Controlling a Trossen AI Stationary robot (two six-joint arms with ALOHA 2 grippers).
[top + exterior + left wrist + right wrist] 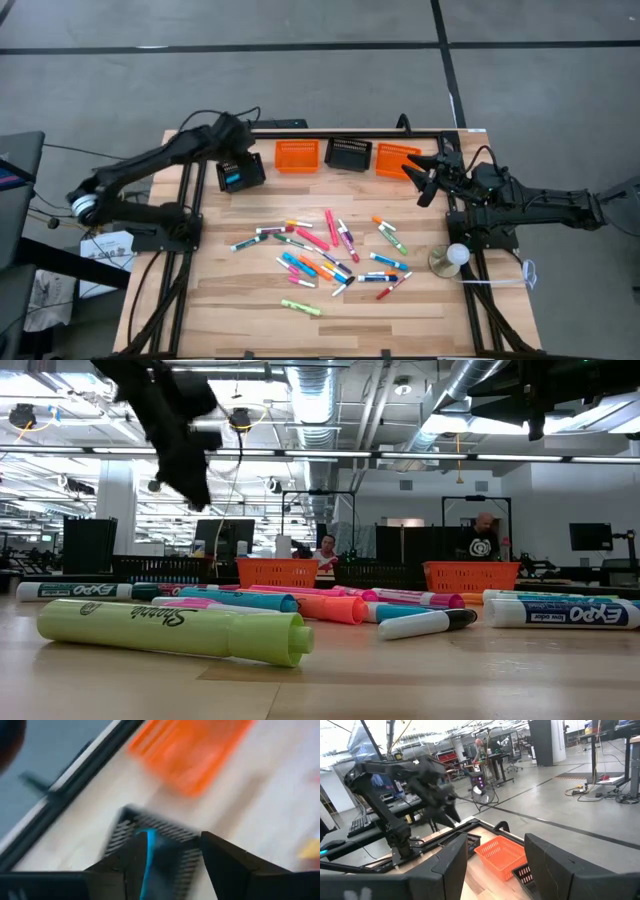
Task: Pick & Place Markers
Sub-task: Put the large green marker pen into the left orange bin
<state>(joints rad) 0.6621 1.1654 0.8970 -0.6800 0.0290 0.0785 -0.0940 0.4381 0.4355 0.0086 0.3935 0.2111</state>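
Several markers [320, 255] in pink, blue, green, orange and white lie scattered flat on the middle of the wooden table. A yellow-green one [170, 628] is nearest the low camera. My left gripper [238, 155] hangs open just above a black slatted basket [240, 173] at the far left. A blue marker [148, 857] lies inside that basket [150, 827], below the gap between the fingers. My right gripper [425, 183] is open and empty, raised beside the right orange basket [397, 158]; its wrist view [495, 870] looks out level over the baskets.
An orange basket [296, 155] and a second black basket [348, 153] stand in a row along the far edge. A round stand with a white ball [452, 258] sits near the right edge. Black frame rails [470, 290] run down both sides. People [325, 550] are in the room beyond.
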